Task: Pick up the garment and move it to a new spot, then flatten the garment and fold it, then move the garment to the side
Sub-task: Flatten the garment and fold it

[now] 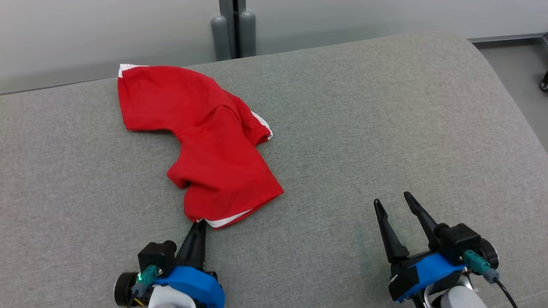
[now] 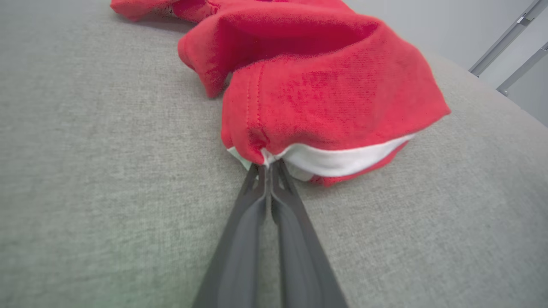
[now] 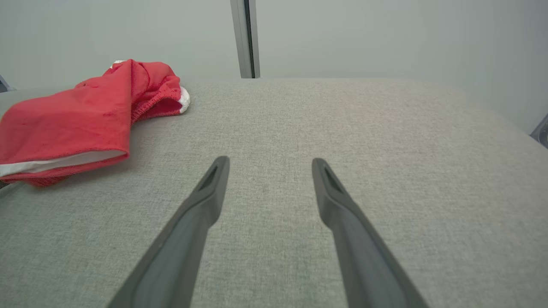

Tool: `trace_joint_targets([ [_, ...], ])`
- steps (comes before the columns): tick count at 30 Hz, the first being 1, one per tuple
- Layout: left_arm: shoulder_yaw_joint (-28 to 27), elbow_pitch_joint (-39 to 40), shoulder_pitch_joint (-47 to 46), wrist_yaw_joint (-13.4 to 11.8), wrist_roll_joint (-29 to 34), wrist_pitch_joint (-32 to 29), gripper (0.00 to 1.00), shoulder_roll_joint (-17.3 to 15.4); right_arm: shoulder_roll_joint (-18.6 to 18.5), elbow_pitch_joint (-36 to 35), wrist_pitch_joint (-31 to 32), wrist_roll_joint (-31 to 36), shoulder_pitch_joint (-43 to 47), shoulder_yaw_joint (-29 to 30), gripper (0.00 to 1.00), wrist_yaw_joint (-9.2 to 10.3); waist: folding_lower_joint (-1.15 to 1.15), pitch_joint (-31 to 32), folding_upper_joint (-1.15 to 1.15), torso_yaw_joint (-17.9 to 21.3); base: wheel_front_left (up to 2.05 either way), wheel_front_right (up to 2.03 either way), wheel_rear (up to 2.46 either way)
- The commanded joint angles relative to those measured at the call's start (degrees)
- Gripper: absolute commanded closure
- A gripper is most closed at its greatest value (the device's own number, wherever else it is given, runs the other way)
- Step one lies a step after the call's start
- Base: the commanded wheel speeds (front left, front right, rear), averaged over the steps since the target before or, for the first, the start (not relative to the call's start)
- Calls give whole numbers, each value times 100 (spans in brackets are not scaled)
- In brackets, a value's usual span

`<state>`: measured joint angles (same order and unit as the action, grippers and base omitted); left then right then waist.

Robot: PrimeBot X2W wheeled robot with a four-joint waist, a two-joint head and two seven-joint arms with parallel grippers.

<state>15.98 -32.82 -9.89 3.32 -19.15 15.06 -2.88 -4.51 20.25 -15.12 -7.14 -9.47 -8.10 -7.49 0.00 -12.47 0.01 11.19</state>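
Nearest, low left: left gripper, blue-shelled wrist. Its fingers are closed tight together, pinching the near-left corner of the garment right at its white hem band. In the left wrist view the two dark fingers meet w/ no gap, tips tucked into the fold where red meets white.

Near right: right gripper, spread wide, nothing btwn the fingers, tips pointing far & a bit left. It's over bare grey fabric surface; held above it, not touching. It sits well apart from the garment, off to its right.

The surface has a woven texture & is rounded at the far-right corner.

Garment: red w/ white trim, crumpled, not flat. It lies left of ctr, running from the pinched near hem back toward the far left.
- Near part: a wide flap, white band showing along its near edge.
- Mid part: bunches into a fold w/ a dark hollow on its left side.
- Right side: a cuff opening w/ white stripes.
- Far end: spreads left, w/ a white-striped corner almost at the surface's far edge.

Beyond: pale wall, a grey upright post behind ctr, and a strip of floor at far right.
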Motion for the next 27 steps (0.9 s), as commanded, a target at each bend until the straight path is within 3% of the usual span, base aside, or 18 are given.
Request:
trace_joint_targets([
  [1, -36, 166, -140, 5, 99, 18, 100, -1, -7, 12, -4, -46, -57, 31, 0, -1, 0, 22, -1, -4, 0, 0, 0],
  [11, -177, 1893, -649, 192, 990, 18, 100, 2, 111, 133, -5, -66, 49, -21, 0, -1, 0, 439, -1, 166, 0, 0, 0],
  [20, 481, 1951, -2215, 375, 1170, 17, 100, 2, 153, 224, -4, -90, 178, -75, 0, -1, 0, 694, -1, 593, 0, 0, 0],
  [22, 681, 1927, -2569, 360, 1119, 17, 100, 2, 156, 231, -4, -81, 214, -49, 0, -1, 0, 762, -1, 674, 0, 0, 0],
  [27, 907, 1952, -2941, -16, 744, 17, 100, -4, 157, 253, -4, -129, 345, 2, 0, -1, 0, 904, -1, 709, 0, 0, 0],
])
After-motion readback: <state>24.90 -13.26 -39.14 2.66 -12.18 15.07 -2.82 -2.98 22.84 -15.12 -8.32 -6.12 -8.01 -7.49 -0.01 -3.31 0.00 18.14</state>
